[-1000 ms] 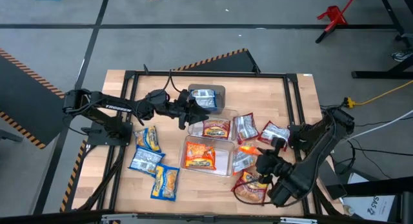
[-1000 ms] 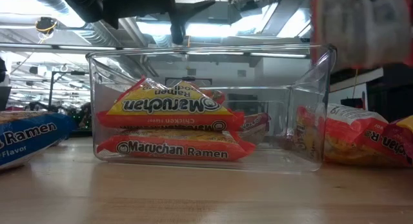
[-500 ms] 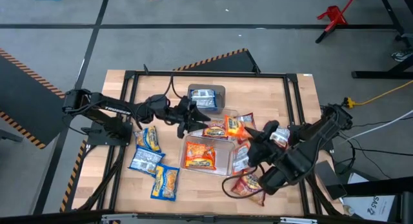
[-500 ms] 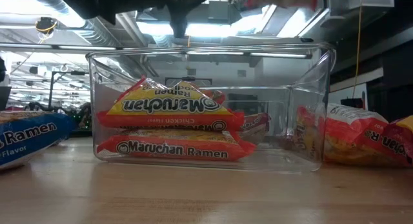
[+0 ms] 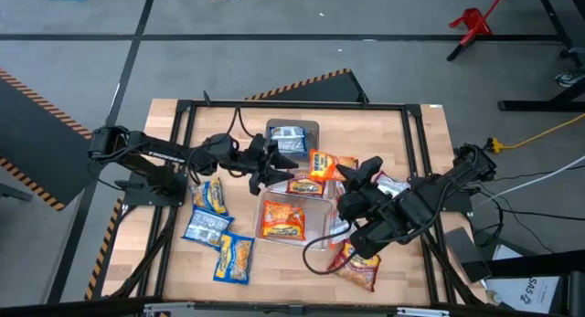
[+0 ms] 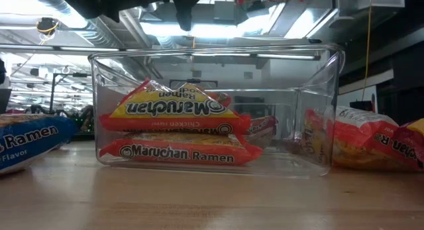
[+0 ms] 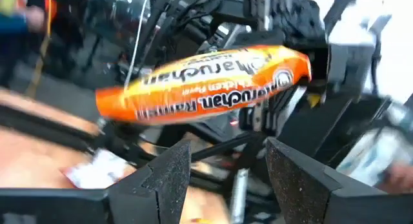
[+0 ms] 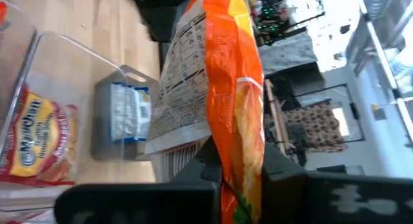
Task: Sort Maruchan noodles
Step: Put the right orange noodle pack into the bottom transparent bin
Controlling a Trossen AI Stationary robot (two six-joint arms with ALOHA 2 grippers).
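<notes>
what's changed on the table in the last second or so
The right gripper, shut on an orange packet, carried it up and across the table toward the open left gripper, which barely moved. The clear bin and the packets in it stayed put.

An orange Maruchan packet (image 7: 206, 85) stretches across the middle of the frame, tilted so its right end sits higher, its lettering upside down. Behind it is the dark machinery of the other arm (image 7: 277, 30) (blurred, so its grip cannot be made out). At the bottom centre the left pincer (image 7: 227, 161) stands with its two dark fingers (image 7: 169, 169) apart, nothing between them. Light wooden surface (image 7: 32, 143) shows at lower left.
</notes>
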